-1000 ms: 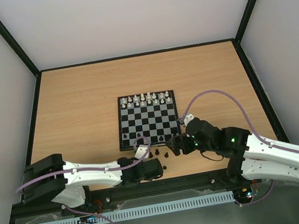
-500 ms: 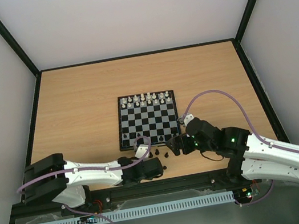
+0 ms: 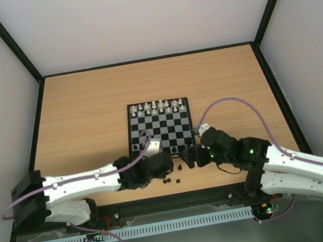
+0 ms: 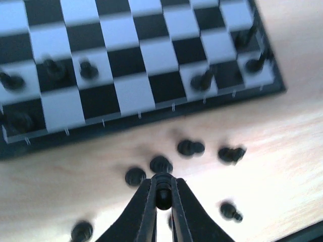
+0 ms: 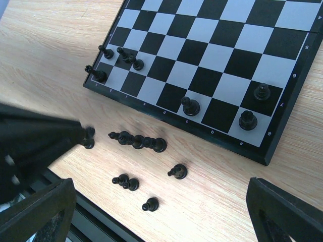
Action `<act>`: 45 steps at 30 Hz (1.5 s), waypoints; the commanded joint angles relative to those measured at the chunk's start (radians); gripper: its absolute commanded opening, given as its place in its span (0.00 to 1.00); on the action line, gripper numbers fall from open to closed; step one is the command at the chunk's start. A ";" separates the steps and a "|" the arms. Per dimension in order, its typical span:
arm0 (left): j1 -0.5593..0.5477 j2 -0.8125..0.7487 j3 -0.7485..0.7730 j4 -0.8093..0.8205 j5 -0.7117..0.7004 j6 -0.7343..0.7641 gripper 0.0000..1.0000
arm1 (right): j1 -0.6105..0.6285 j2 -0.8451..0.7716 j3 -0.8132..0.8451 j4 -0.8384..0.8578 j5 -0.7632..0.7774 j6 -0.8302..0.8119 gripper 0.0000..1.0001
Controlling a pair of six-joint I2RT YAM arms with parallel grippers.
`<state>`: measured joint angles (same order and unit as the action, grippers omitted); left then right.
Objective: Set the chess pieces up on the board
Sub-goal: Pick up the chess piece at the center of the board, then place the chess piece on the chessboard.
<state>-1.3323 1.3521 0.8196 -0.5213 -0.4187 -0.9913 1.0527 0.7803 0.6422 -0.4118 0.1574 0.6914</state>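
We see the left gripper closed tight on one black piece, pinched at the fingertips over the table. It sits just near of the board, toward the right half of the board's near edge. In the right wrist view the black piece appears roughly upright, long axis vertical, though blur limits certainty. The right gripper stands wide and holds nothing, just right of the left gripper. More loose pieces lie on the table just near of the board. A few stand upright in a row roughly parallel to the near edge. Single pieces are scattered nearer to us; we cannot tell their axes. Several standing pieces are upright on the board's two near rows. White pieces line the far rows.
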 commanded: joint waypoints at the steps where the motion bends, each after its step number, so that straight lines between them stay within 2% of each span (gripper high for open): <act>1: 0.110 -0.048 0.076 -0.044 0.000 0.155 0.08 | 0.006 -0.012 -0.013 0.005 0.000 -0.010 0.93; 7: 0.252 0.059 0.158 0.012 0.075 0.299 0.09 | 0.005 -0.015 -0.010 0.002 0.006 -0.009 0.93; 14: 0.326 0.213 0.210 0.097 0.133 0.373 0.08 | 0.005 -0.018 -0.010 -0.001 0.014 -0.005 0.93; 26: 0.365 0.350 0.218 0.159 0.167 0.394 0.09 | 0.005 -0.014 -0.010 0.001 0.009 -0.006 0.93; 45: 0.384 0.380 0.186 0.185 0.156 0.384 0.15 | 0.005 -0.010 -0.015 0.004 0.007 -0.007 0.93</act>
<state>-0.9539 1.7172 1.0191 -0.3439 -0.2615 -0.6094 1.0527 0.7742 0.6418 -0.4118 0.1585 0.6918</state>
